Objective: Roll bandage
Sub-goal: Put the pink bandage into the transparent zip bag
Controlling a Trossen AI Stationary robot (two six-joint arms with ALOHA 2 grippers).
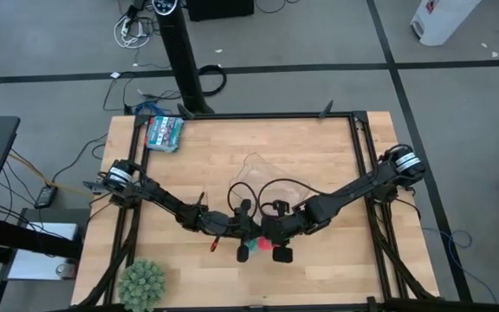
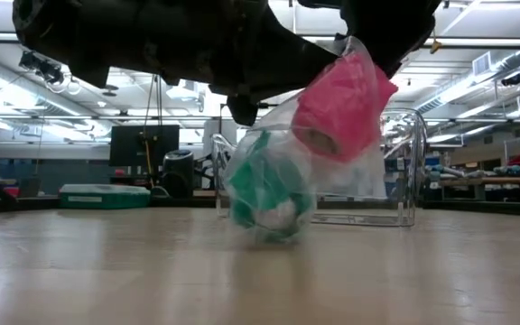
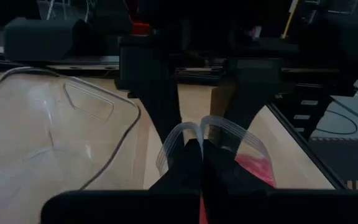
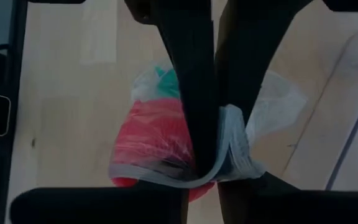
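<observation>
Both arms crowd the table's near middle; a clear container stands just behind, bare wood around

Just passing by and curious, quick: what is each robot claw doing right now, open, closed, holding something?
Left gripper: closed, pinching the rim of the clear plastic bag.
Right gripper: closed on the same bag's rim, which holds the pink bandage and a teal roll.

Bright pink-red soft fabric bandage, wound into a small chunky roll, open core end facing the low camera. It sits inside a clear thin plastic bag, tilted, at about 1 o'clock of a teal roll in the same bag. Hanging clear above the wooden tabletop. From overhead, bandage at 6 o'clock of tabletop centre.
</observation>
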